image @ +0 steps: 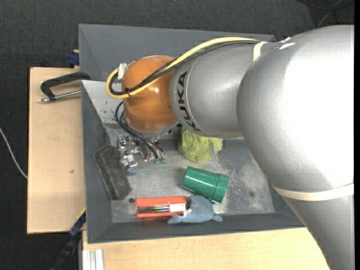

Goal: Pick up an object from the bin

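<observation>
Currently the jaws hang low in the left half of the bin [169,229], under the orange wrist cover [147,93], above a bare patch of floor. Whether they stand apart or together cannot be told, since from this angle the mechanism is a tangle of metal and wire. Nothing shows between them.

Nearest thing: a dark grey block [112,173], long and flat, lying on the floor at the foot of the left wall.
- Direction from the jaws: just beside them, toward the view's left and slightly toward the lower wall. Contact cannot be confirmed.
- Long axis: from upper left to lower right in the view, roughly parallel to the left wall.

Other things, farther from the jaws:
- an orange box [161,207] along the lower wall, long axis left to right;
- a blue scrap [197,214] touching the box's right end;
- a green cup [206,184] on its side, down and to the right of the jaws;
- a yellow-green cloth [198,144], partly under the arm [236,94].

Judgement: no grasp is made yet. If the block is the target, the coming move turns on a short shift toward the view's left. The closing line should be set across the block's short axis. The wall is near the block, so the outer jaw would have little room on that side.
</observation>
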`<state>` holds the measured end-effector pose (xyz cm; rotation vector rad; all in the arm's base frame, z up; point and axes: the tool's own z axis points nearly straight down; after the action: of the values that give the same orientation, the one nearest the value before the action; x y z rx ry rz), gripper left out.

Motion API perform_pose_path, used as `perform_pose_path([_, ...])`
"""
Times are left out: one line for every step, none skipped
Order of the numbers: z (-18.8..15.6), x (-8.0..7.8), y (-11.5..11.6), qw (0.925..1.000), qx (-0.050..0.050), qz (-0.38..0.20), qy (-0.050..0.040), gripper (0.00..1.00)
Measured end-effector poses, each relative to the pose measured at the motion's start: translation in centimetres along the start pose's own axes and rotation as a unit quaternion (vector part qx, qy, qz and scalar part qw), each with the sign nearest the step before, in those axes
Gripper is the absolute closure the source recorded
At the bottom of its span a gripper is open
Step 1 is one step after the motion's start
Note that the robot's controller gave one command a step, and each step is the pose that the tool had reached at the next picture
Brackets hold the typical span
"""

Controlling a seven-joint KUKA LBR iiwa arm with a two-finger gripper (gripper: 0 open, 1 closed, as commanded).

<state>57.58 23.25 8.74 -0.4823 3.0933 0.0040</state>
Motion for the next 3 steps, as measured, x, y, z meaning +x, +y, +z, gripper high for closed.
perform_pose_path([-15.1,-0.1,-1.4,0.9997,0.0,-0.024,0.0016,1.0])
perform_pose_path([-15.0,0.0,-1.4,0.9997,-0.001,-0.024,0.0025,1.0])
perform_pose_path([-13.6,-0.6,-1.8,0.9956,0.0,-0.094,0.0027,1.0])
